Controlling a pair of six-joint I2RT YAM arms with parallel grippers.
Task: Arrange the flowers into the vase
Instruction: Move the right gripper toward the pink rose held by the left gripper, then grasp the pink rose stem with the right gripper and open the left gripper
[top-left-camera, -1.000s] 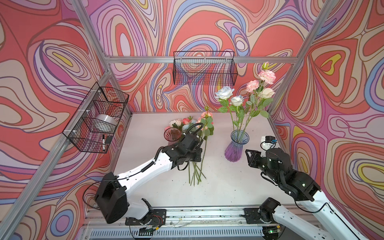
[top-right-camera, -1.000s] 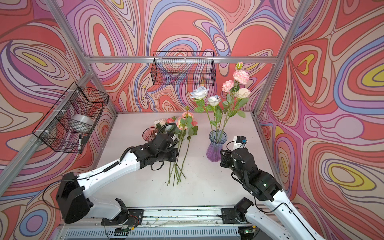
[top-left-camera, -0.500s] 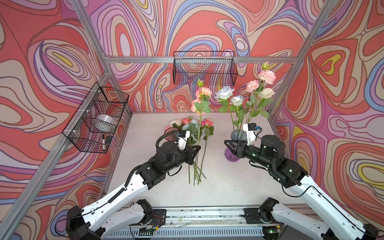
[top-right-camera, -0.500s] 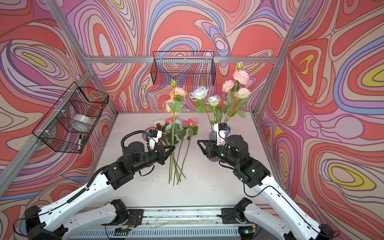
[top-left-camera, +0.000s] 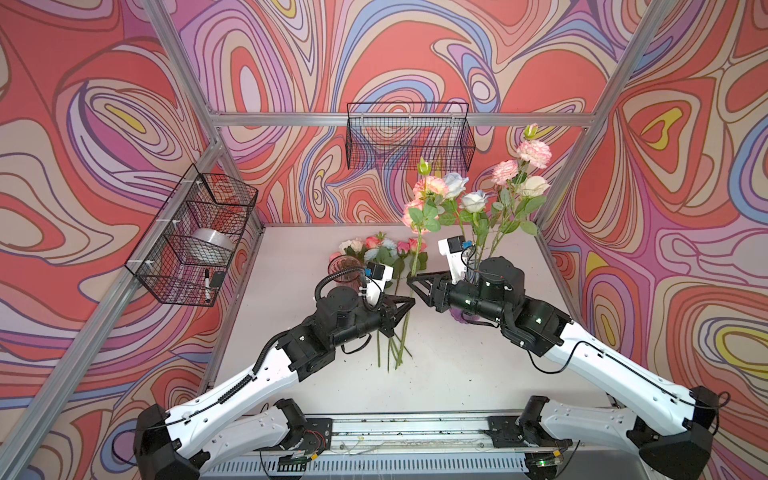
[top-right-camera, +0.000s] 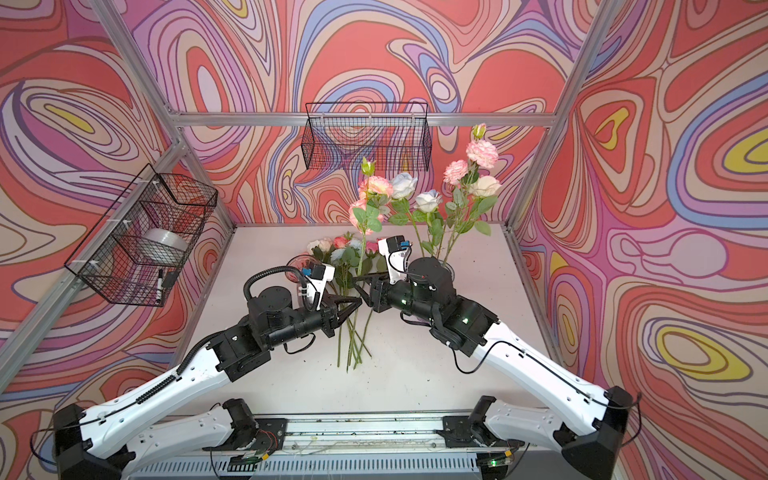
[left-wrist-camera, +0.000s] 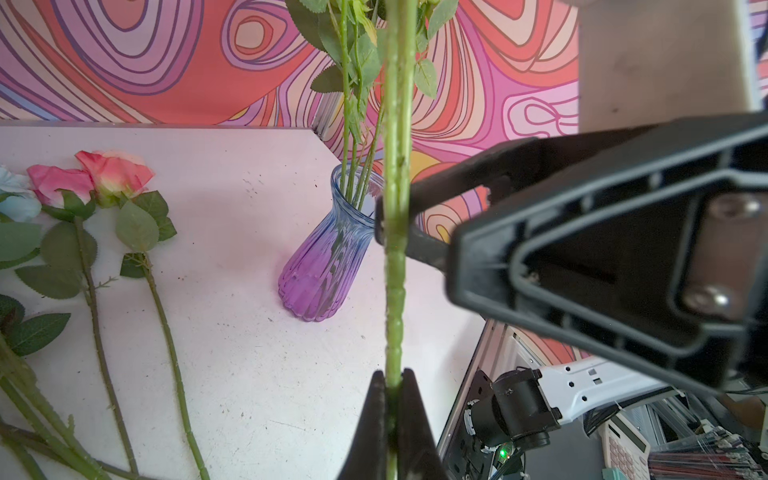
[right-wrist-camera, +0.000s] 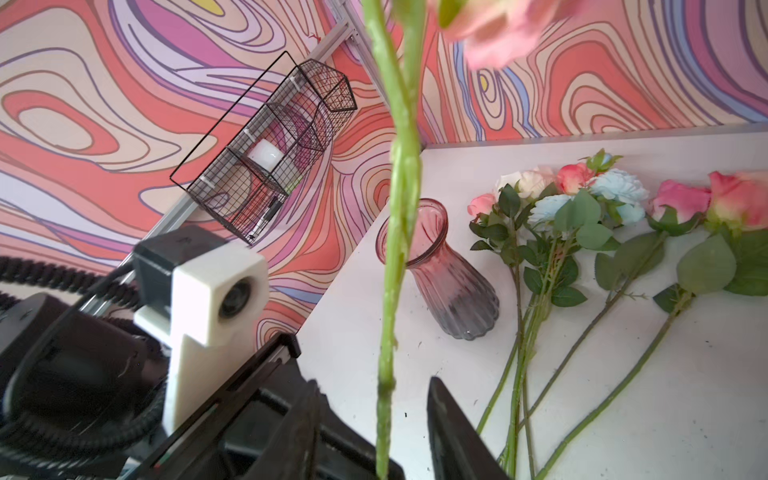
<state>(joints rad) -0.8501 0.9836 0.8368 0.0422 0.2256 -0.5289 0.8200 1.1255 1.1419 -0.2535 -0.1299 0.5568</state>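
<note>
Bright, even light here, and the white surface (top-left-camera: 457, 374) carries only faint, soft shadows in both top views. Close up in the wrist views focus is lost: stem (right-wrist-camera: 403, 187) and pink bloom (right-wrist-camera: 498, 29) smeared, the right arm's fingers (left-wrist-camera: 490, 257) fuzzy.

Pink-flowered stem (left-wrist-camera: 395, 166) upright near purple vase (left-wrist-camera: 320, 266) of flowers (top-left-camera: 505, 172); perhaps seven loose flowers (right-wrist-camera: 615, 187) lie flat

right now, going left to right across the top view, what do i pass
wire basket on the side wall → pink vase → left claw shut on a flower stem → upright bunch of flowers
</note>
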